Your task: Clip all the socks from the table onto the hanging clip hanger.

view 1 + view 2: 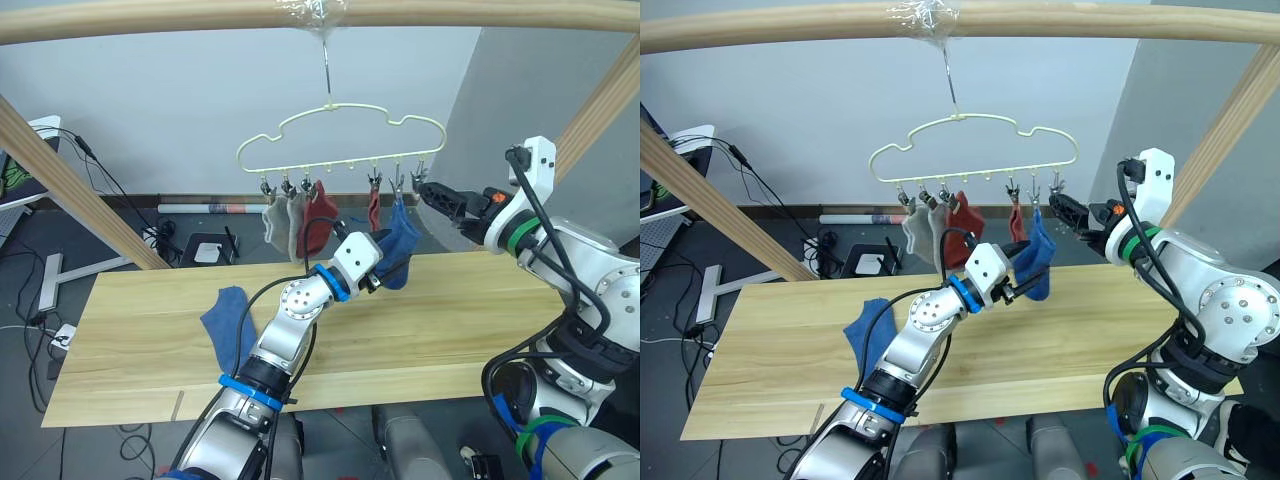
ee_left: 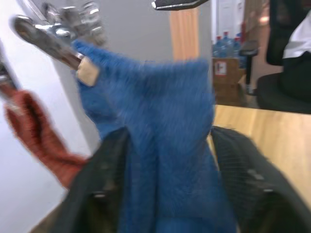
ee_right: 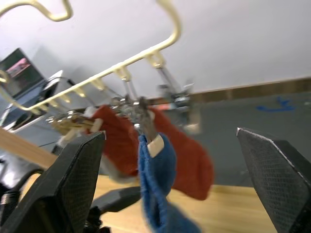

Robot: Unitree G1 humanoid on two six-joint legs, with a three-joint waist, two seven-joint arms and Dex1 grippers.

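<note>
Five soft knit socks hang from the pale yellow wire clip hanger (image 1: 340,140) in the head views, the left gripper (image 1: 377,268) opening around the clipped blue sock (image 2: 160,145) (left wrist view shows the clip biting), the right gripper (image 3: 167,189) spread wide beside it, so now comes release, then the last blue sock (image 1: 232,322) on the light plank tabletop (image 1: 450,320).

Blue sock (image 1: 403,245), plain knit, between the black fingers (image 2: 104,189) of the left pincer (image 1: 385,268). Beside it on the pale yellow clip hanger (image 1: 340,135): rust-red sock (image 1: 316,228), light grey socks (image 1: 284,222). Second blue sock (image 1: 230,325) below, on light wood-grain bench (image 1: 450,320).
</note>
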